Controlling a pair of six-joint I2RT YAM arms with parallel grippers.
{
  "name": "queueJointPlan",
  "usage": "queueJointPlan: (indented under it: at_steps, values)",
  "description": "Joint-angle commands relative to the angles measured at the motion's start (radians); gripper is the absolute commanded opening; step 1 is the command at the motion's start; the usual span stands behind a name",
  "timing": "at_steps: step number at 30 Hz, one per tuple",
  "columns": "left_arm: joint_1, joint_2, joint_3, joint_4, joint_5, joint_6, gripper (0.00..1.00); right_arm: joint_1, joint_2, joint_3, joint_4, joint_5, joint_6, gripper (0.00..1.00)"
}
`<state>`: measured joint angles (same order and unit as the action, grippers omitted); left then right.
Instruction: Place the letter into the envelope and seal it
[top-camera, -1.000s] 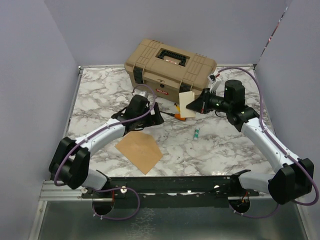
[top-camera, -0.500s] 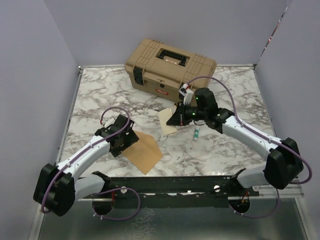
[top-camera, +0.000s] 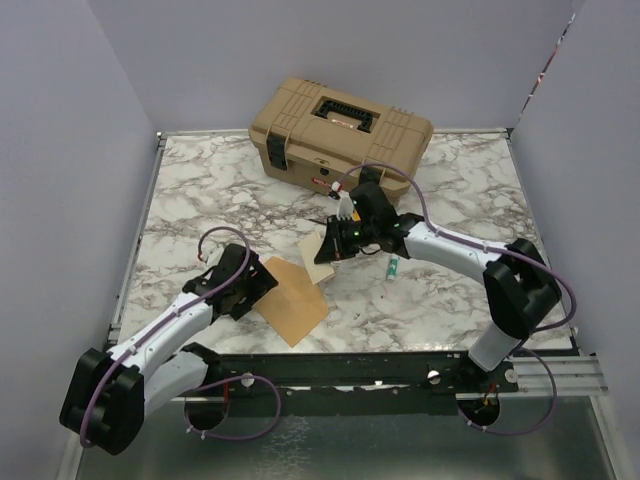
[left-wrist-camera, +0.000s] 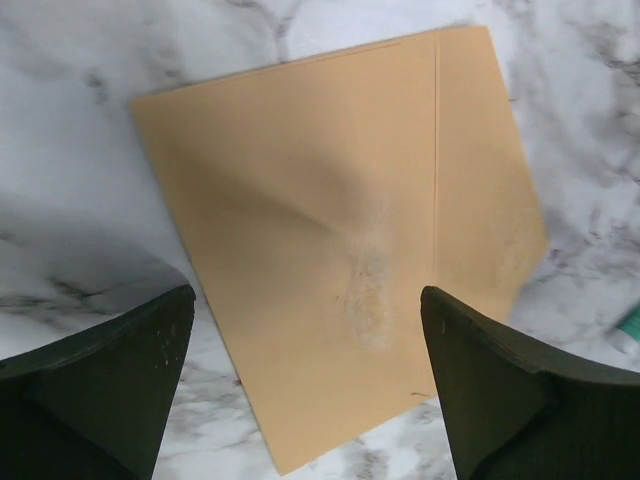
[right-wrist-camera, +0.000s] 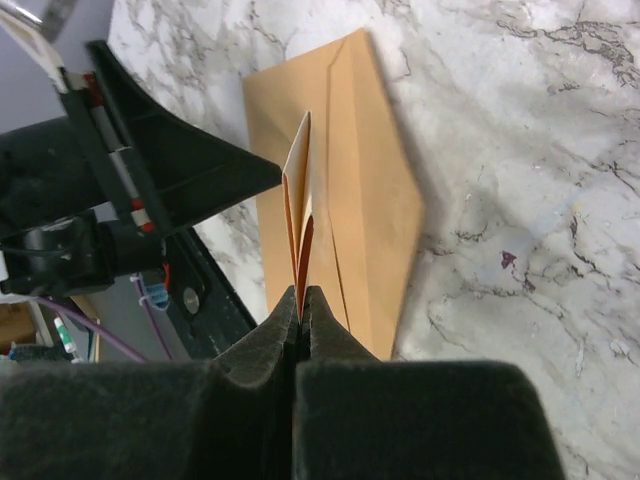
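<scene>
While the right gripper (right-wrist-camera: 300, 303) pinches the letter (right-wrist-camera: 300, 190) edge-on between its pressed-together fingers, at the 1 o'clock corner of the envelope (top-camera: 295, 305) in the top view, the left gripper (left-wrist-camera: 305, 300) hangs spread wide above that envelope, which lies flat on the marble table (top-camera: 200, 200).

Toolbox (top-camera: 340, 130) behind right pincer (top-camera: 323, 250), bare tabletop (top-camera: 200, 190) left

Showing a white, grey-veined marble tabletop (top-camera: 200, 200). Carrying a tan hard case (top-camera: 340, 130) at the far edge, lid shut, sitting at a slant to the walls. Bearing the brown envelope (top-camera: 295, 310) flat near the front, left of centre, flap lying open. Holding a small teal stick (top-camera: 394, 267) right of centre, apart from both.
</scene>
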<state>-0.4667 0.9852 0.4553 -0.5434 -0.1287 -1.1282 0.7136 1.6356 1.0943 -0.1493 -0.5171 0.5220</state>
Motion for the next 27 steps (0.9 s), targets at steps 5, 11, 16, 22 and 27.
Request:
queueJointPlan:
  at_steps: [5,11,16,22,27]
  values:
    - [0.101,0.210,0.057,0.270,0.184,0.233,0.85,0.008,0.188,0.092,-0.053,-0.084,-0.107,0.01]
    - [0.113,0.276,0.107,0.242,0.201,0.259,0.84,0.009,0.249,0.100,-0.089,-0.016,-0.065,0.01]
    - [0.114,0.235,0.115,0.121,0.173,0.254,0.88,0.011,0.234,0.019,-0.020,0.001,0.052,0.01]
    - [0.114,0.212,0.105,0.026,0.223,0.249,0.88,0.031,0.240,-0.036,0.017,0.023,0.132,0.01]
    - [0.113,0.224,0.086,0.035,0.283,0.265,0.78,0.059,0.279,-0.021,0.043,0.059,0.183,0.01]
